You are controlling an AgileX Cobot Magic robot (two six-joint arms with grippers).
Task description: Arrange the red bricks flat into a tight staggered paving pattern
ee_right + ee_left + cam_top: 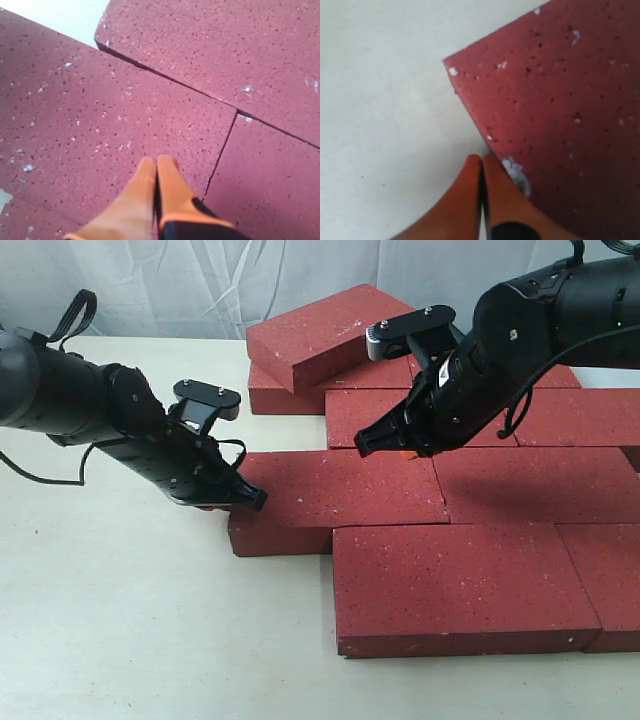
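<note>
Laid flat in staggered rows over the right half of the pale surface (120, 640): red bricks (455, 585), long axes running left to right across the exterior view, end joints offset from row to row. At the back, a tilted brick (325, 330) propped on another, long axis skewed off the rows. Dark red throughout, matte and grainy, peppered with white specks and small dark pits; chipped white along one edge in the left wrist view. Left end effector (252, 500) closed, orange tips pressed together with nothing between them, set at the left end of the middle-row brick (345, 488), close to its corner. Right end effector (372, 445) likewise closed and empty, poised over the top face of that same brick, just beside its end joint with the right-hand neighbour; contact with the brick impossible to tell.
</note>
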